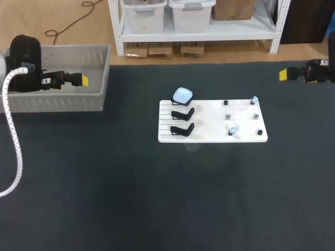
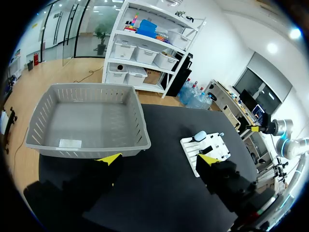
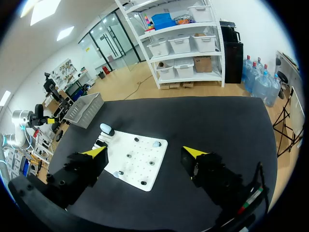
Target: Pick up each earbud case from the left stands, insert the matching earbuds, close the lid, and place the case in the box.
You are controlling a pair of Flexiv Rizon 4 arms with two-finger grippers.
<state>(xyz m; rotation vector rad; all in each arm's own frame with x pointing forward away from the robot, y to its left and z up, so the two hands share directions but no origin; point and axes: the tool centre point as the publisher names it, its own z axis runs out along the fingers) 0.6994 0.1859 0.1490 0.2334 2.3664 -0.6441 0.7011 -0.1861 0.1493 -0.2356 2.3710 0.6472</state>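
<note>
A pale blue earbud case (image 1: pixel 182 95) sits on the rearmost of three black stands at the left end of a white board (image 1: pixel 212 137); the two other stands (image 1: pixel 182 113) are bare. Small pale earbuds (image 1: pixel 254 99) rest on pegs at the board's right part. The grey box (image 1: pixel 52 102) stands at the table's far left. My left gripper (image 1: pixel 84 80) hangs open above the box's right side, empty; in its wrist view (image 2: pixel 159 159) the box (image 2: pixel 87 121) and the case (image 2: pixel 200 136) lie ahead. My right gripper (image 1: pixel 283 75) is open and empty at the far right, with the board (image 3: pixel 145 179) ahead of its fingers (image 3: pixel 194 152).
The dark table mat spreads wide around the board, with bare room in front and between board and box. Black pegs (image 1: pixel 225 103) dot the board's right half. The box holds nothing that I can make out except a pale label on its floor (image 2: pixel 70 143).
</note>
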